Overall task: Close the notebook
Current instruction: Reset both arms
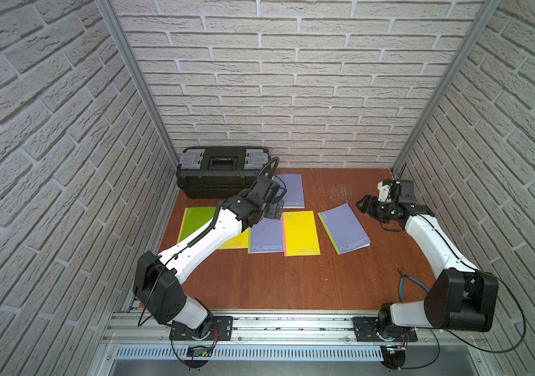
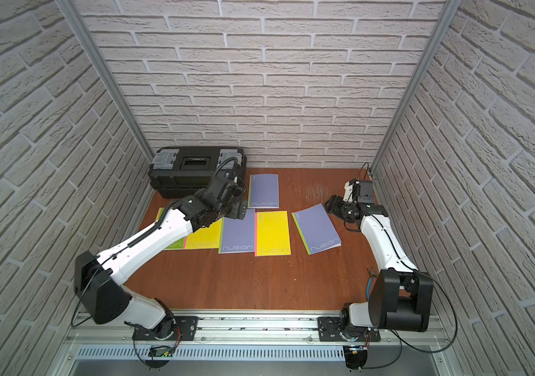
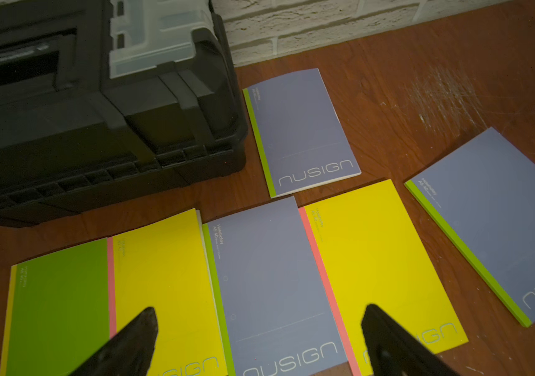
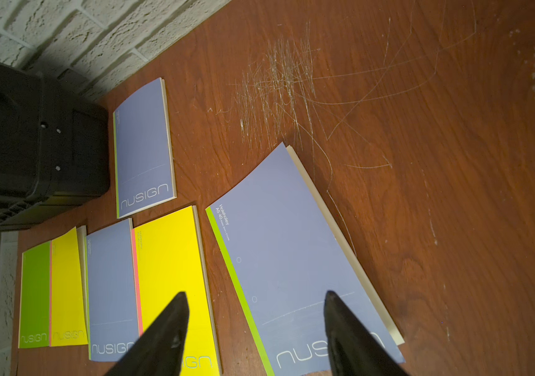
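The notebook (image 1: 344,228) (image 2: 316,228) has a purple cover and a green spine. It lies shut and slanted on the right of the wooden table, its cover slightly bowed over the pages (image 4: 292,247) (image 3: 500,208). My right gripper (image 1: 365,205) (image 4: 255,293) hovers just off its far right corner, open, with nothing between the fingers. My left gripper (image 1: 276,211) (image 3: 259,309) hangs open and empty above the row of other notebooks at the middle left.
Other shut notebooks lie flat: green (image 1: 194,221), two yellow (image 1: 300,232), purple (image 1: 266,236) and another purple (image 1: 292,190) further back. A black toolbox (image 1: 224,169) stands at the back left. Blue-handled pliers (image 1: 406,283) lie by the right arm.
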`<action>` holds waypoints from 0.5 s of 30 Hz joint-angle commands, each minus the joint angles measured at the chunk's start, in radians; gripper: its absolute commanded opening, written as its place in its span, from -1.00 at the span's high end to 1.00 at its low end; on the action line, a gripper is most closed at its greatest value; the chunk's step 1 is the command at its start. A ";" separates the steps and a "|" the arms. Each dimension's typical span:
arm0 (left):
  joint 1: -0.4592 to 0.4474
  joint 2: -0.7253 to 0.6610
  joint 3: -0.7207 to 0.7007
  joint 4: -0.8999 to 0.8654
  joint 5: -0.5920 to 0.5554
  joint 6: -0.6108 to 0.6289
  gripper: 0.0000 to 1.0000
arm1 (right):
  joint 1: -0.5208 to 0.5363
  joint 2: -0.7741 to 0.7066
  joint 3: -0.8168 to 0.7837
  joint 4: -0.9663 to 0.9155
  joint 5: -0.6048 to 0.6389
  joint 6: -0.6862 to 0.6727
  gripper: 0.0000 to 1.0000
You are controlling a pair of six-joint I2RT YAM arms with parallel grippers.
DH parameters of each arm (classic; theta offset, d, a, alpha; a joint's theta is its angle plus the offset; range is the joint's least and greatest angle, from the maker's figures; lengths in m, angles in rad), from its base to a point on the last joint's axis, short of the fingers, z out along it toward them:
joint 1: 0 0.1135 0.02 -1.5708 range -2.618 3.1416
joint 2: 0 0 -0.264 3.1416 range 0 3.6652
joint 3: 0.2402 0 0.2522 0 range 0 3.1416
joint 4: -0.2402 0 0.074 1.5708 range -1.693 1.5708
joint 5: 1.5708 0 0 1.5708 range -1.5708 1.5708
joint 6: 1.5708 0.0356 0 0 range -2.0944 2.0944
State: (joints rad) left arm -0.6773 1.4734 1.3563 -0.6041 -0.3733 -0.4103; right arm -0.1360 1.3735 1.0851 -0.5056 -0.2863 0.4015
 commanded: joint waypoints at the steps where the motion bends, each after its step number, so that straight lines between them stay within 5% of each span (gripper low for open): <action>1: 0.035 -0.062 -0.031 0.043 -0.062 0.046 -0.96 | 0.009 -0.051 -0.017 0.040 -0.028 -0.022 -0.51; 15: 0.198 -0.152 -0.017 -0.051 -0.013 -0.003 -0.96 | 0.008 -0.108 0.002 0.061 -0.006 -0.030 -1.00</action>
State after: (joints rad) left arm -0.5049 1.3388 1.3220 -0.6247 -0.3950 -0.3889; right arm -0.1333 1.2922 1.0824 -0.4698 -0.3122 0.3817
